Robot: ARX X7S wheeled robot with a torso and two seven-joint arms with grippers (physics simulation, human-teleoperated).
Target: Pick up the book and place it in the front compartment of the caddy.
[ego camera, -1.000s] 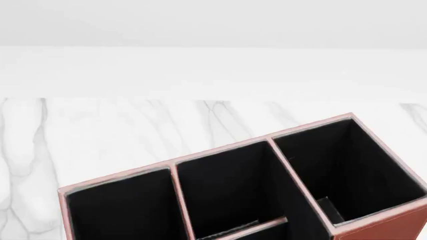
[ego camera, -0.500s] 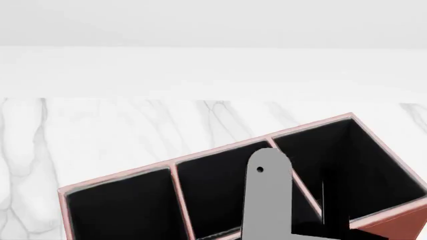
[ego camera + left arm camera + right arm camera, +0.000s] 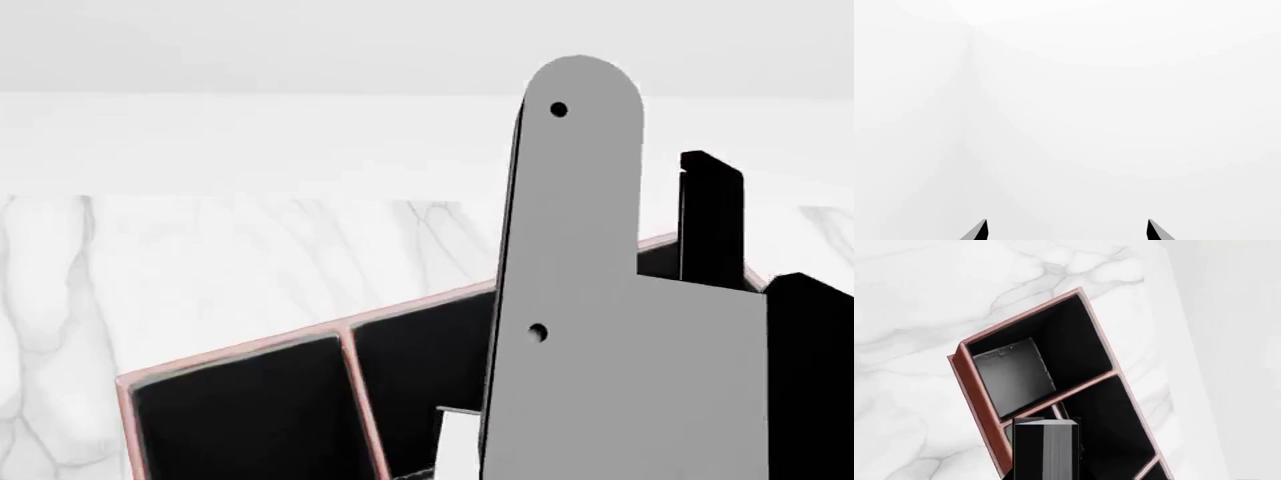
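Right jaws grasp the book [image 3: 1045,450] upright (long axis vertical) above the caddy [image 3: 974,385].

Your right arm [image 3: 574,300] rises over the caddy [image 3: 240,400], which sits on the near part of the table [image 3: 240,260]. The book [image 3: 1045,450] hangs above the caddy's cells, over a partition.

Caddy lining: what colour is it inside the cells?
Black inside the reddish-brown leather-look caddy, against thin reddish-brown rims; clearest in the right wrist view.

White marble tabletop [image 3: 240,270] with grey veins, plain white wall [image 3: 267,50]
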